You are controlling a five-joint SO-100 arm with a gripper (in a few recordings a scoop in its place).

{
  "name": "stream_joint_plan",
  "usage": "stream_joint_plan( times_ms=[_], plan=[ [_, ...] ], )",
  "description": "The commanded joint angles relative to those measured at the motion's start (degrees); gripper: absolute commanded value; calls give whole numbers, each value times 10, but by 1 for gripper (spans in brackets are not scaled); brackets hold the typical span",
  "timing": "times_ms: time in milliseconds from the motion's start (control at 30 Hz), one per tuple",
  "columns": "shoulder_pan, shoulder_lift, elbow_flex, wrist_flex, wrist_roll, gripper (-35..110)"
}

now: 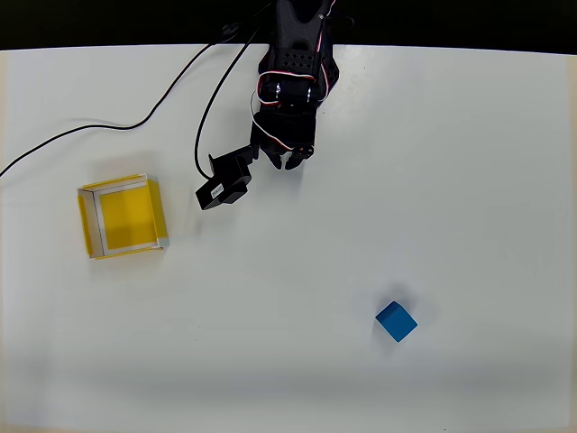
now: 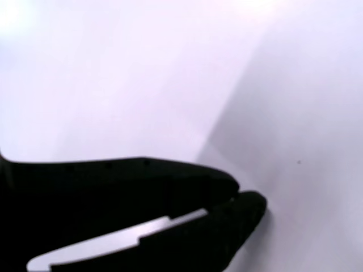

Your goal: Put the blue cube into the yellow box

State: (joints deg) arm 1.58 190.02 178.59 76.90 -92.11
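Smooth white table (image 1: 451, 180), matte blue cube (image 1: 396, 321), square yellow box (image 1: 123, 216)

The overhead view looks straight down from high above the white surface (image 1: 361, 180), taking in its far edge at the top and the arm's base there. The wrist view sits very close behind the claw (image 2: 244, 198), facing the same surface at a low slant.

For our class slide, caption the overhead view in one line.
Black arm's claw rests empty on white table, between yellow box at left and blue cube at lower right.
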Motion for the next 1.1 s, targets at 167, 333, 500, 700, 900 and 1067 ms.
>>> stream_joint_plan(
  times_ms=[167,333,500,700,900,1067],
  plan=[
    [8,16,16,5,34,0],
    [8,16,16,5,35,0],
    [17,7,16,-26,-16,5],
    [20,-146,-40,-327,-11,16],
    [-41,-270,-160,-478,28,33],
    [-80,-391,-291,-512,47,40]
  ],
)
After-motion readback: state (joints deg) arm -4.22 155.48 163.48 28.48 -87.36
